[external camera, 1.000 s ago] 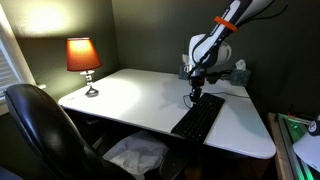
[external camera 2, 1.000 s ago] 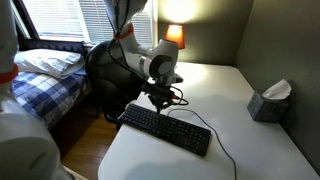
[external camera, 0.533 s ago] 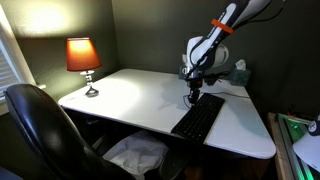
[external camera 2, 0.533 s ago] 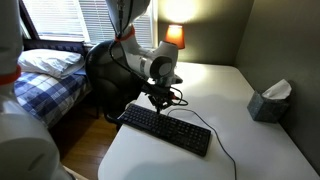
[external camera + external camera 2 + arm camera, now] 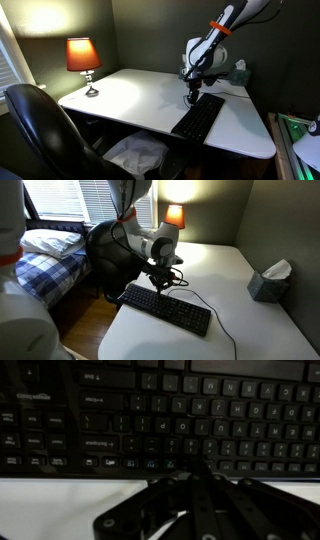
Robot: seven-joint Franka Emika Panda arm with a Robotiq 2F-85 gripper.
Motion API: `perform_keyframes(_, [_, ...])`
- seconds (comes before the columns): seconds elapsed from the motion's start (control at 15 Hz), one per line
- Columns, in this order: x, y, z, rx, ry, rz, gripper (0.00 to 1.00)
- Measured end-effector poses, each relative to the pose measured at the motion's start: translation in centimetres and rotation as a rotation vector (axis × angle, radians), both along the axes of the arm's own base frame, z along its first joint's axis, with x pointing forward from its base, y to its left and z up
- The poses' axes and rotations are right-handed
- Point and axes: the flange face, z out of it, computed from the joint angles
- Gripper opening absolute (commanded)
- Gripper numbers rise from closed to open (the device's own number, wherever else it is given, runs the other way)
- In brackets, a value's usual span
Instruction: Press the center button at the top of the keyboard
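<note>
The long black keyboard (image 5: 199, 117) lies on the white desk (image 5: 130, 95), with a thin cable trailing off it; it also shows in the other exterior view (image 5: 165, 309). My gripper (image 5: 193, 97) hangs fingers-down just above the keyboard's far edge, also seen in an exterior view (image 5: 158, 282). In the wrist view the rows of dark keys (image 5: 180, 415) fill the top, and my fingers (image 5: 197, 472) are pressed together, pointing at the top key row. The fingers look shut and hold nothing.
A lit orange lamp (image 5: 83, 60) stands at a desk corner. A tissue box (image 5: 268, 282) sits at the desk's side. A black office chair (image 5: 45, 135) stands by the desk. A bed (image 5: 45, 255) lies beyond.
The gripper has shifted very slightly sideways above the keyboard's edge. Nothing else has moved.
</note>
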Motion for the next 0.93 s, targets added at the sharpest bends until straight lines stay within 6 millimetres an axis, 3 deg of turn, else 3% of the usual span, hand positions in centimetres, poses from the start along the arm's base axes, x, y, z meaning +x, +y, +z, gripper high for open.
perform_keyframes(0.93, [0.04,-0.14,-0.72,0.004,0.011,-0.003,0.0])
